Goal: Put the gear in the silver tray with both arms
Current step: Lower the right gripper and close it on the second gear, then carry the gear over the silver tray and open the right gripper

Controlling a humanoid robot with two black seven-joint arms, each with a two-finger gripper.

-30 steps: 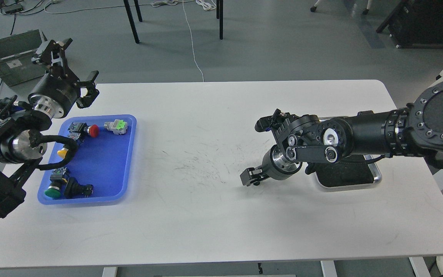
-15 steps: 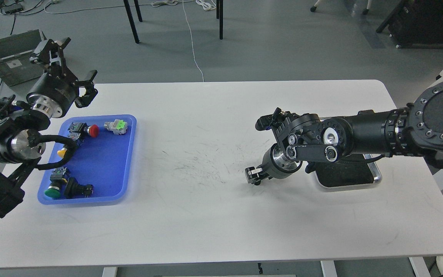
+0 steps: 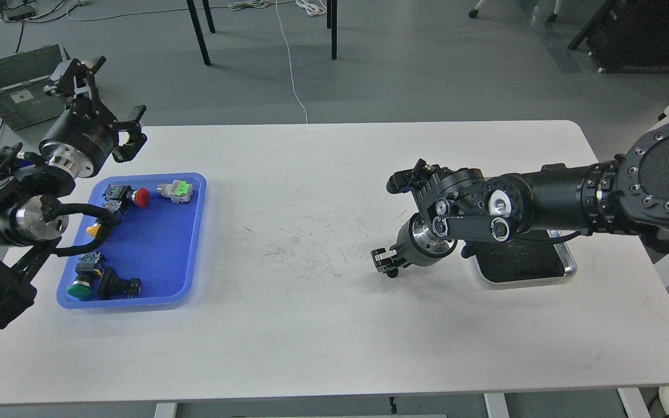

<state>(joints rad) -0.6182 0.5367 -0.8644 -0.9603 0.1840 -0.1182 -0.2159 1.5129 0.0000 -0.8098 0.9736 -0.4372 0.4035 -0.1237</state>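
Note:
The silver tray (image 3: 570,268) lies at the table's right side, its dark floor bare where it shows. My right forearm crosses its far part and hides it. My right gripper (image 3: 384,260) hangs just above the table, left of the silver tray; it is small and dark, and nothing shows in it. My left gripper (image 3: 107,96) is open and empty, raised over the table's far left edge behind the blue tray (image 3: 154,244). Several small push-button parts lie in the blue tray: red-capped (image 3: 140,197), green-and-grey (image 3: 175,190), yellow (image 3: 95,230), green-capped (image 3: 81,288), black (image 3: 117,284).
The white table (image 3: 311,325) carries dark scuff marks at its middle. A grey crate (image 3: 18,87) stands on the floor behind the left arm. Chair legs and cables are on the floor beyond the far edge.
My right gripper has closed, almost without moving from its place. My left gripper has kept its place and stays open.

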